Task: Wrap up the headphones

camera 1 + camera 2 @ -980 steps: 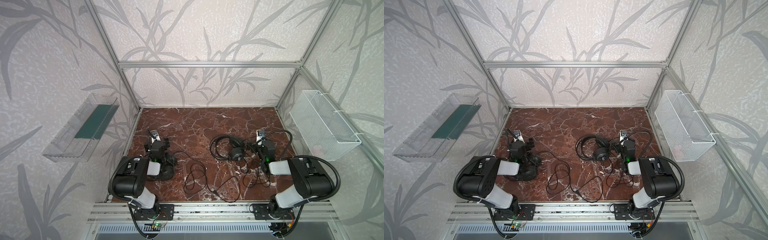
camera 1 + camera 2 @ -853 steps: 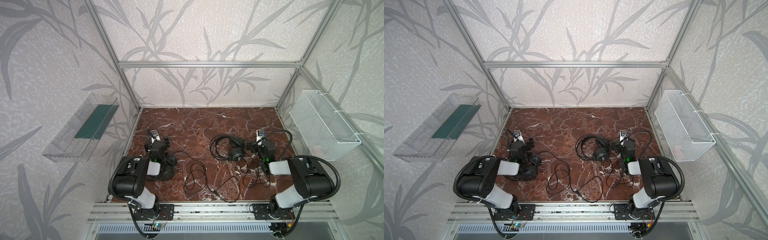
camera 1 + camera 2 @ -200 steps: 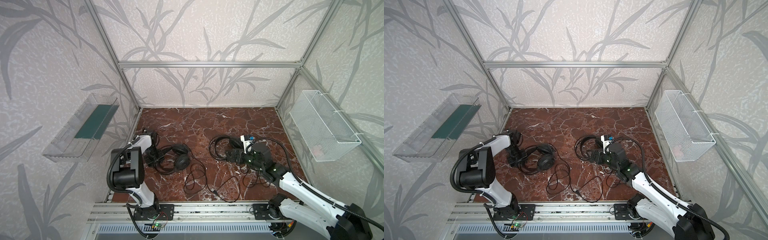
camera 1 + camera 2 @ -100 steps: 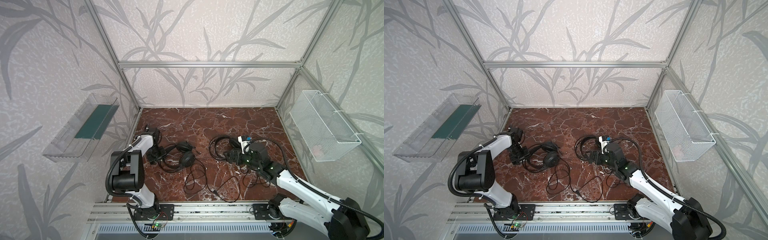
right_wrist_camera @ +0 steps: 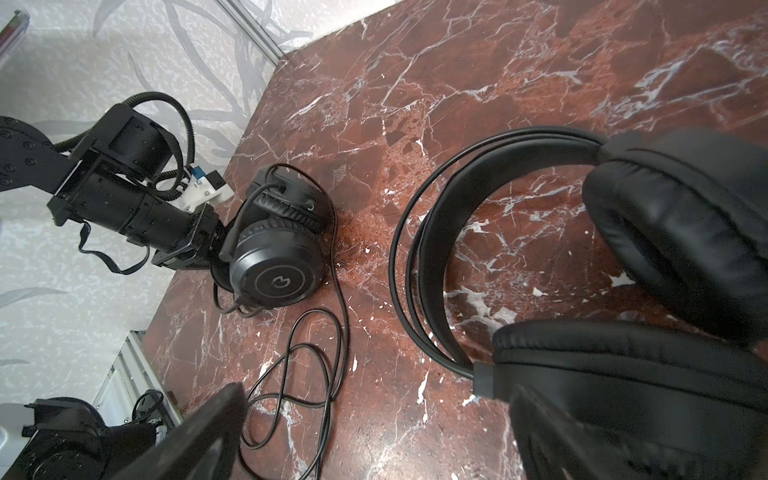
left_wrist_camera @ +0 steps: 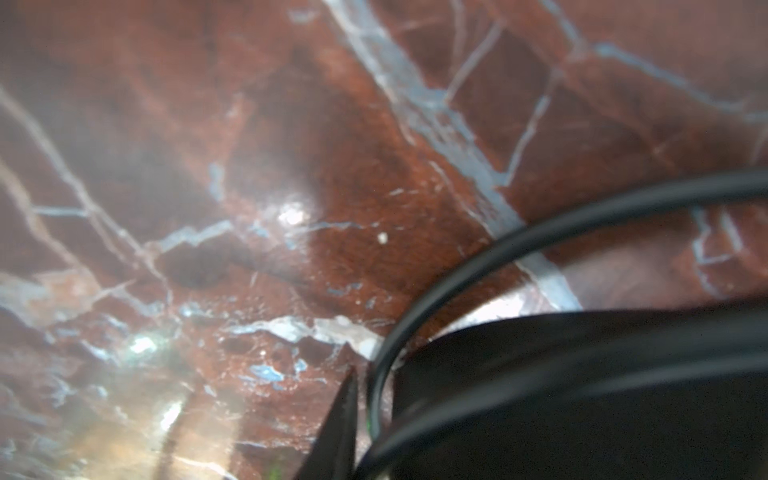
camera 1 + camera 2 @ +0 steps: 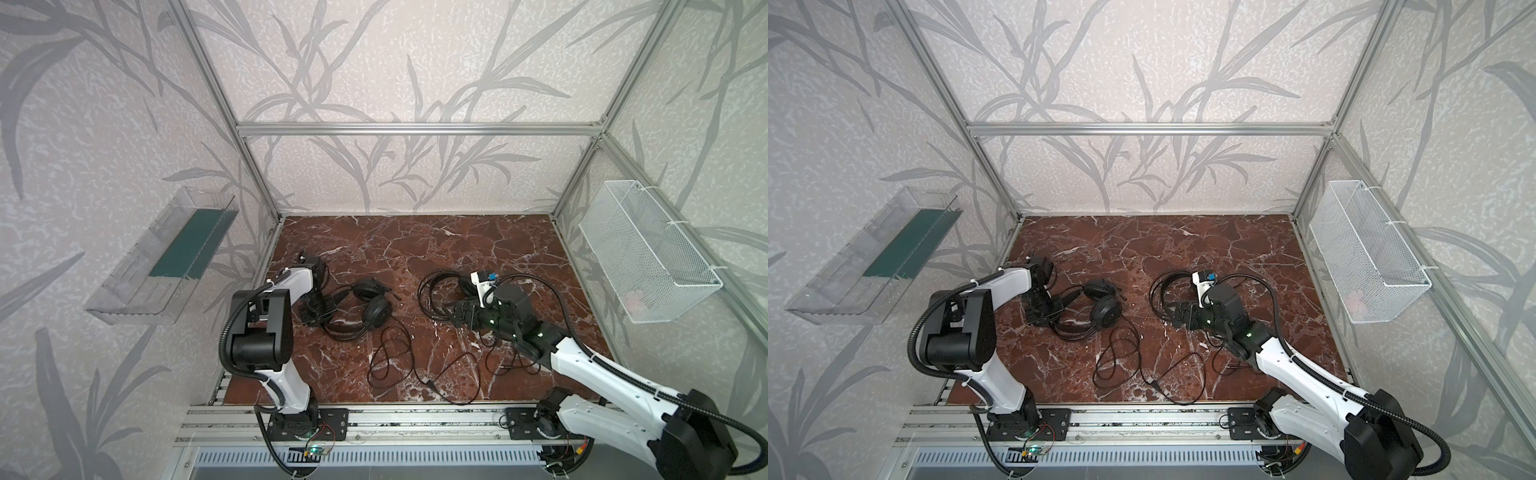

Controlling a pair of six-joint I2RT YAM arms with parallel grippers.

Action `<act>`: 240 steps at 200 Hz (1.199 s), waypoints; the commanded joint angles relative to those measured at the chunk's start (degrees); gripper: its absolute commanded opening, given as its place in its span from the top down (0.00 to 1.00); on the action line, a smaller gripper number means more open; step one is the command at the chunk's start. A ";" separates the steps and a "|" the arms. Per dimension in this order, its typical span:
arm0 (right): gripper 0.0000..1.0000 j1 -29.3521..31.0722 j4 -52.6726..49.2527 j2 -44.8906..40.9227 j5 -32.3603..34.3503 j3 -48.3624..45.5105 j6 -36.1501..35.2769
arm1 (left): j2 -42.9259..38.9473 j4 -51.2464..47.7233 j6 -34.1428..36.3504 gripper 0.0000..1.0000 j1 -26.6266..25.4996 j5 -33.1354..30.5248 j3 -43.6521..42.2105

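Two black headphones lie on the marble table. The left headphones (image 7: 376,309) (image 7: 1106,313) (image 5: 276,266) rest on their earcups. My left gripper (image 7: 322,309) (image 7: 1044,311) (image 5: 208,245) is shut on their thin headband; in the left wrist view the black wire runs between the gripper (image 6: 374,399) tips. The right headphones (image 7: 432,286) (image 7: 1167,286) (image 5: 665,232) lie partly under my right gripper (image 7: 455,313) (image 7: 1181,316) (image 5: 374,440). It is open and holds nothing, with one finger beside an earcup. A long thin cable (image 7: 390,353) loops loosely over the front of the table.
A clear plastic tray (image 7: 166,266) hangs on the left wall. A white wire basket (image 7: 648,257) hangs on the right wall. An aluminium rail (image 7: 395,419) carrying both arm bases runs along the table's front edge. Frame posts stand at the back corners.
My left gripper has closed on the left headphones' headband and shifted them slightly to the right. The right arm has risen and moved a long way, to above the right headphones, still open.
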 commanded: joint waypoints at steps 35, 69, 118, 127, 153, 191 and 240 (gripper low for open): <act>0.01 0.55 -2.52 -2.97 -0.34 2.27 -2.61 | -4.36 -2.15 -0.73 1.00 -0.41 3.60 0.91; 0.01 1.07 2.55 -7.00 -5.41 1.08 -5.33 | -15.73 -8.15 -6.85 1.00 -0.49 7.37 5.77; 0.01 1.82 12.80 -9.87 -11.02 0.07 -7.18 | -32.55 -9.16 -11.75 1.00 -0.43 14.69 13.57; 0.01 1.88 14.64 -9.55 -11.36 0.07 -6.88 | -33.58 -9.65 -11.93 1.00 -0.43 16.92 16.50; 0.01 2.00 20.36 -6.92 -13.57 0.96 -6.74 | -35.39 -11.20 -14.19 1.00 -0.49 19.69 25.45; 0.01 4.41 32.79 -0.24 -16.25 1.33 -7.08 | -36.13 -12.53 -17.73 1.00 -2.47 22.95 34.66; 0.03 12.39 40.34 13.67 -14.71 6.31 -8.56 | -36.84 -14.49 -20.40 1.00 -3.37 21.37 38.63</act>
